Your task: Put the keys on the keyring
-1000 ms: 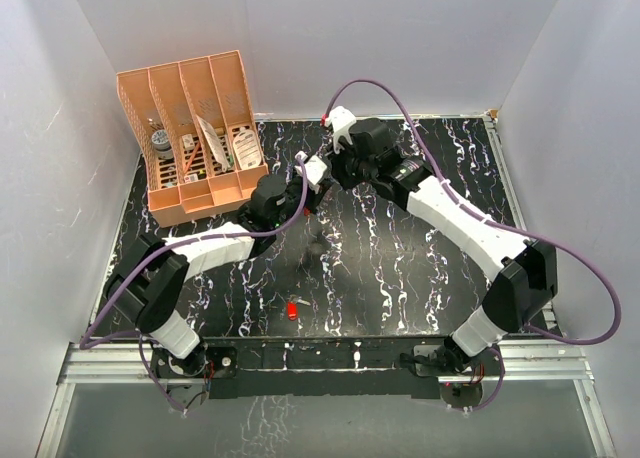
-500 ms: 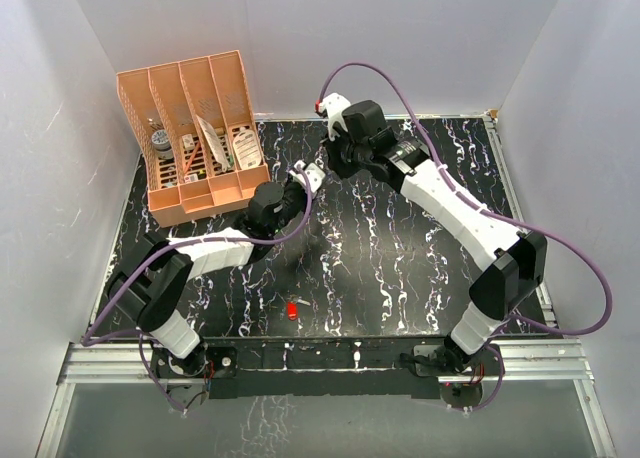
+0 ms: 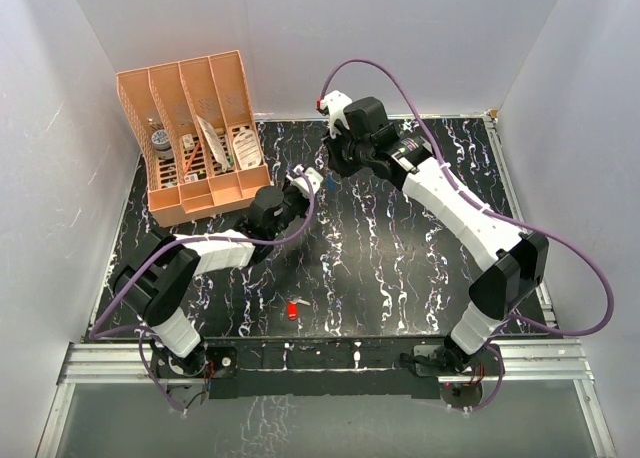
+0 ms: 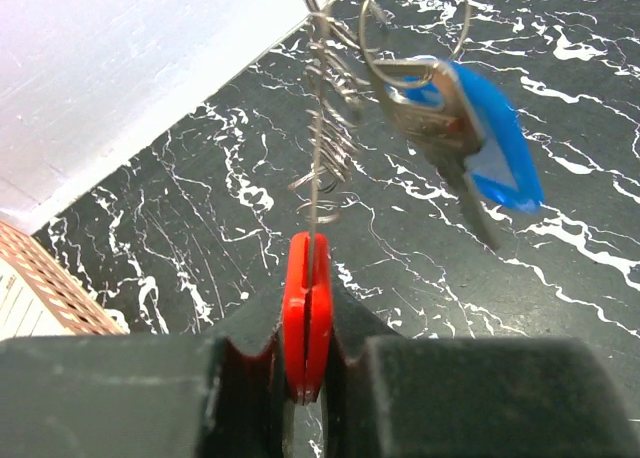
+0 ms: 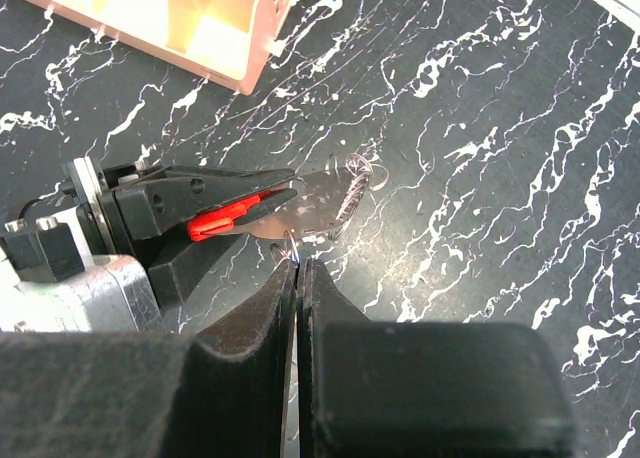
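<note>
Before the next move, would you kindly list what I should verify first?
1. The left gripper clamps the red curved strip of the oval keyring: ok.
2. The right gripper is shut: ok; what it pinches: cannot tell.
3. The small silver blue-headed key is threaded on: ok.
4. The small red-headed key is threaded on: not ok; it lies alone on the black marbled table.
5. The thin wire coil is untangled: cannot tell.

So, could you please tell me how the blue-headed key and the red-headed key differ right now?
The blue-headed key hangs in the air from thin wire loops; the red-headed key lies on the table, touching nothing else. The blue-headed key's silver blade shows clearly; the red-headed key's blade is too small to make out. Both are small keys.
</note>
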`<state>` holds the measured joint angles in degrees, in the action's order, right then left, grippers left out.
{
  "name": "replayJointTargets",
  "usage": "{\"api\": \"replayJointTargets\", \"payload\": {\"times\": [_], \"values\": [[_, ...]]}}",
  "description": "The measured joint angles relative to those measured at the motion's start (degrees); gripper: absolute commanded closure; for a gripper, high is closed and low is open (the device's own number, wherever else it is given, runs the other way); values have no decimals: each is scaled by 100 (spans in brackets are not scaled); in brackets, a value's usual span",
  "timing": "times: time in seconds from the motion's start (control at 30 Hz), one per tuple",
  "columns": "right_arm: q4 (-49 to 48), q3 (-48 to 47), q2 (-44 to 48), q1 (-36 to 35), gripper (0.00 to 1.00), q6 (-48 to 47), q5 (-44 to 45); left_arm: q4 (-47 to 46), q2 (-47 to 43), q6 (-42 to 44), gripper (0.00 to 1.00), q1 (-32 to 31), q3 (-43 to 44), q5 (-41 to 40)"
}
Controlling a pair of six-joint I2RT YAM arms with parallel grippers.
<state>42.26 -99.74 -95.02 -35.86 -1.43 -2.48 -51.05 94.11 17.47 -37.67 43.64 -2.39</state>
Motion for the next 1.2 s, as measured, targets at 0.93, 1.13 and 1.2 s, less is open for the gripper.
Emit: {"api": "replayJointTargets", "payload": {"times": [0.93, 1.13, 1.2], "values": [[953, -935, -699, 2, 100, -22, -131, -166, -2, 332, 87, -11, -216, -374], [1139, -1040, -767, 31, 100, -22, -166, -164, -94, -2, 74, -4, -332, -310], [1178, -1060, -774, 48, 100, -20, -199, -166, -170, -170, 74, 0, -358, -254]]}}
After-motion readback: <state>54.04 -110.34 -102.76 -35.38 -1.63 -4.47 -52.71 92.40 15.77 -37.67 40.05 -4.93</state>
